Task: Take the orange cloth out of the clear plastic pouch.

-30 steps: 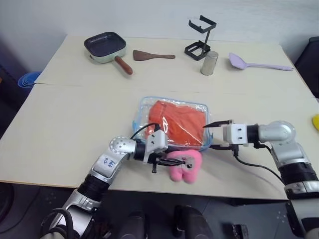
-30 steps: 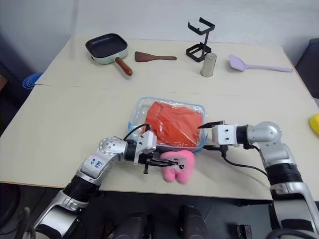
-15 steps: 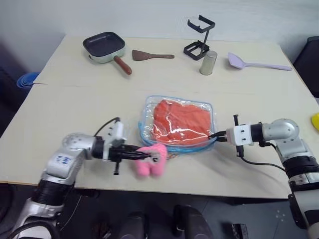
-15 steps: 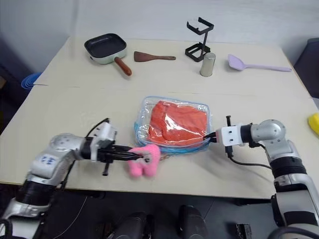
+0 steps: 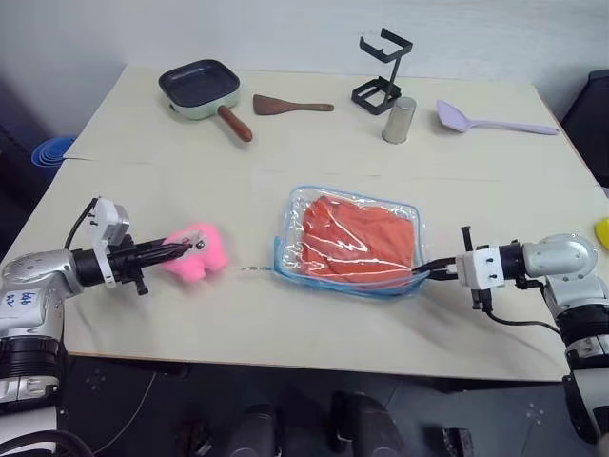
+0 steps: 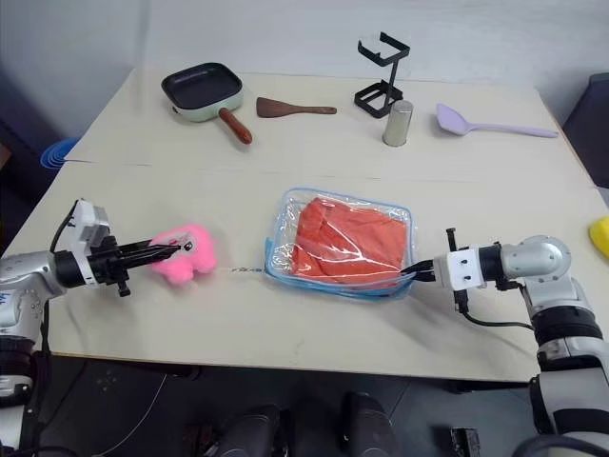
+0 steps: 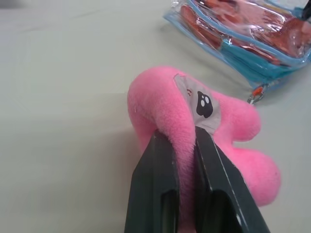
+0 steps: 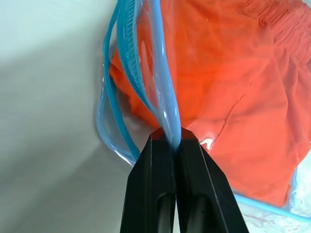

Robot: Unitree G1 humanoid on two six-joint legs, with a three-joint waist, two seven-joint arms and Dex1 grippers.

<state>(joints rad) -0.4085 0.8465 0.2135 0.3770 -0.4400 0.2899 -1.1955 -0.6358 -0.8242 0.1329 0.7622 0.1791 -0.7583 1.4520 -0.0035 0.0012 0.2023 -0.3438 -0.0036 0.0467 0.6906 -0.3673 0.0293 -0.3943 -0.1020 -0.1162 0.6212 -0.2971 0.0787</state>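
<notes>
On the pale table [image 5: 285, 314] the right gripper [image 5: 433, 269] is clamped on the blue rim of the clear plastic pouch [image 5: 354, 242], the orange cloth [image 5: 357, 238] inside it, while the left gripper [image 5: 181, 249] pinches a pink plush toy [image 5: 198, 254] well apart

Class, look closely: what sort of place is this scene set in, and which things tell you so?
Probably an indoor test bench rather than a kitchen: a plain table holds unrelated props, a frying pan, a pink plush toy and a clear plastic pouch.
</notes>
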